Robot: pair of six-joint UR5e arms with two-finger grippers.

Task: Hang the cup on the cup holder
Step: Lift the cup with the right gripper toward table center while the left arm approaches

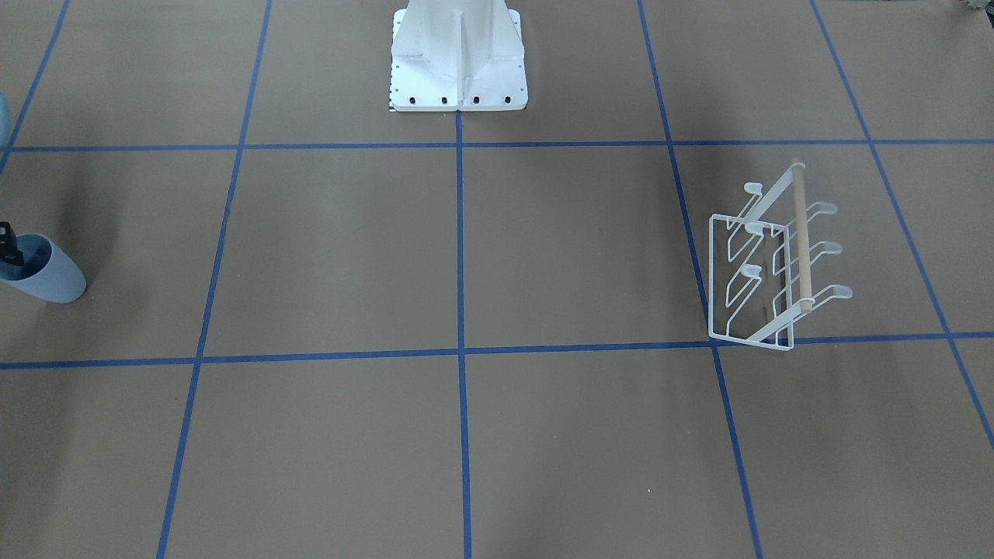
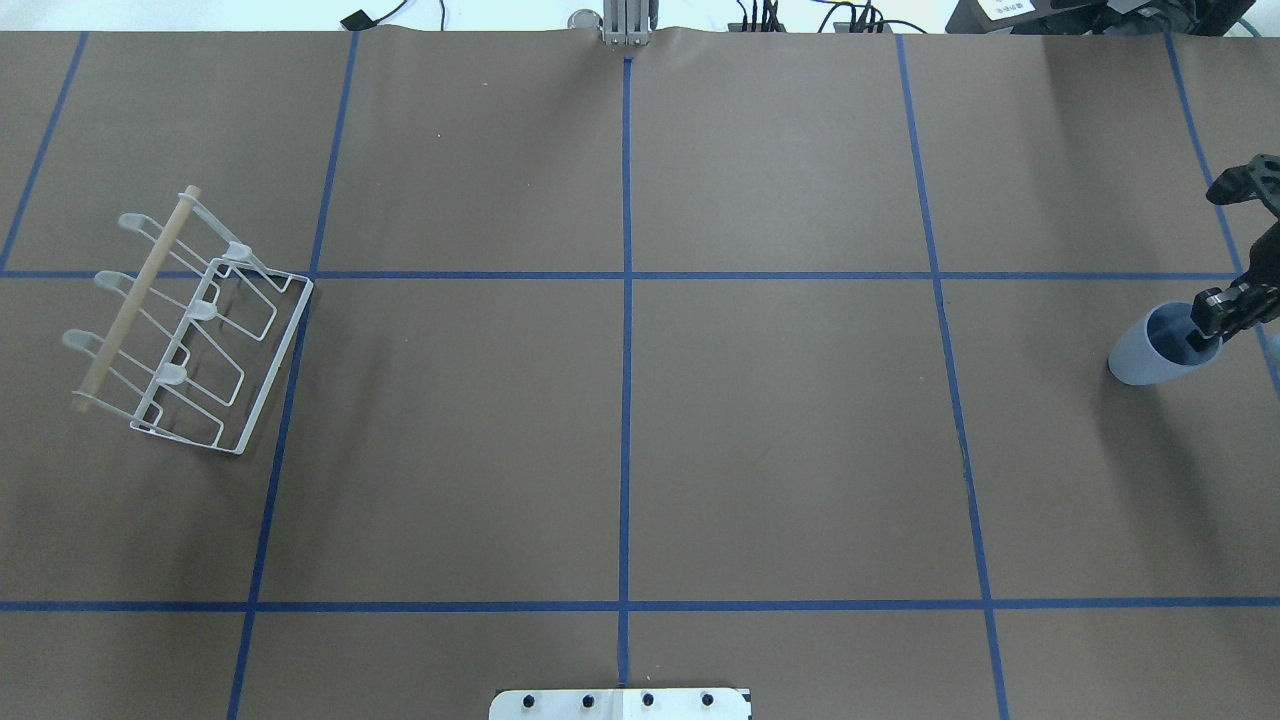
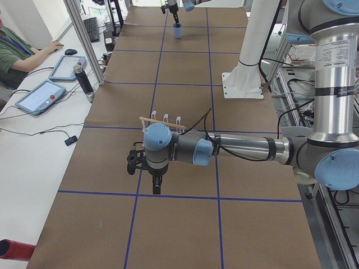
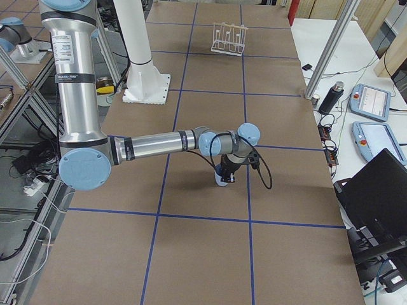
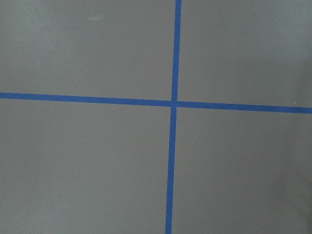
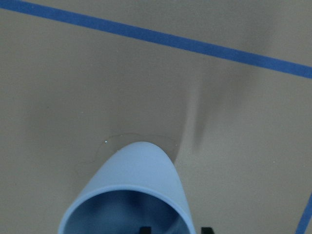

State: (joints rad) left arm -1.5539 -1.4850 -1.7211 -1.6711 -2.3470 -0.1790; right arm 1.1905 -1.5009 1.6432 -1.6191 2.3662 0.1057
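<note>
The light blue cup (image 2: 1150,355) stands upright at the far right of the overhead view, and at the left edge of the front view (image 1: 48,273). My right gripper (image 2: 1225,315) hangs over it and straddles its rim. In the right wrist view (image 6: 175,229) one fingertip is inside the cup (image 6: 139,175) and one outside, and the inner one looks clear of the wall. The white wire cup holder (image 2: 135,298) stands far off at the table's other end (image 1: 800,233), its prongs bare. My left gripper (image 3: 156,188) points down near the holder (image 3: 162,120). I cannot tell whether it is open or shut.
Blue tape lines grid the brown table. The white robot pedestal (image 1: 458,54) stands at the table's robot side. A person, tablets (image 3: 42,96) and a black cylinder (image 3: 83,78) are on the side bench. The left wrist view shows only table and tape.
</note>
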